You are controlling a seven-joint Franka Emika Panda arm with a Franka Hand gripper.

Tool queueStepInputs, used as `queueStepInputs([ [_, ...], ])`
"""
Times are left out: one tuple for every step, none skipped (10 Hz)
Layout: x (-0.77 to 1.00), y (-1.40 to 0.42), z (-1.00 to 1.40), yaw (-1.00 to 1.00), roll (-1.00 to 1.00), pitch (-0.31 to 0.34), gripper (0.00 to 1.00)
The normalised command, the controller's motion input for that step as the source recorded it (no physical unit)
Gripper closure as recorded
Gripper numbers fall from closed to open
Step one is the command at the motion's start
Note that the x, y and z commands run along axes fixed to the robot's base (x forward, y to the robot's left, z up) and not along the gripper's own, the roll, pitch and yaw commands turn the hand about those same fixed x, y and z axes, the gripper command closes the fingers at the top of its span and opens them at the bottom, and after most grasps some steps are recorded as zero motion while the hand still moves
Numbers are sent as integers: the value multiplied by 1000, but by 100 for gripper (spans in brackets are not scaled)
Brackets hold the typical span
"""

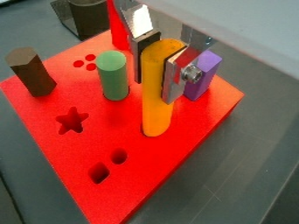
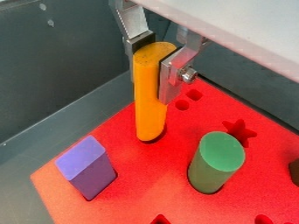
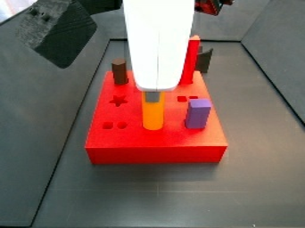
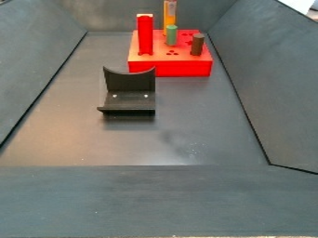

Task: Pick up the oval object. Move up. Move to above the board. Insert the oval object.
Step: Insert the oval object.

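The oval object [image 1: 158,101] is a tall yellow-orange peg standing upright over the red board [image 1: 176,162]. My gripper [image 1: 160,68] is shut on its upper part, with a silver finger on each side, in both wrist views [image 2: 156,61]. The peg's [image 2: 147,101] lower end meets the board's [image 2: 128,192] top, and the oval hole's dark edge shows around it. In a side view the peg [image 3: 154,113] hangs below my white arm [image 3: 159,44], near the middle of the board [image 3: 155,147]. The star hole [image 1: 73,120] and the small square holes [image 1: 111,166] are bare.
On the board stand a green cylinder [image 1: 111,74], a brown peg [image 1: 31,72], a purple block [image 1: 201,74] and a tall red block [image 1: 118,26]. The dark fixture [image 4: 126,91] stands on the floor away from the board [image 4: 180,63]. Grey walls enclose the floor.
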Motion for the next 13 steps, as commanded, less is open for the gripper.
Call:
queueStepInputs([
  [0,0,-220,0,20,0,100],
  [0,0,-240,0,16,10,100],
  [0,63,-214,0,7,30,100],
  [51,157,-171,0,0,13,100],
  [103,177,-160,0,0,11,100],
  [94,189,-143,0,0,11,100],
  [34,60,-200,0,0,0,100],
  [0,0,-291,0,31,0,100],
  [0,-197,-294,0,90,0,100],
  [9,-326,-191,0,203,29,100],
  [51,-249,-120,0,237,49,100],
  [80,-237,-149,0,329,74,100],
  [34,-309,-60,0,467,124,100],
])
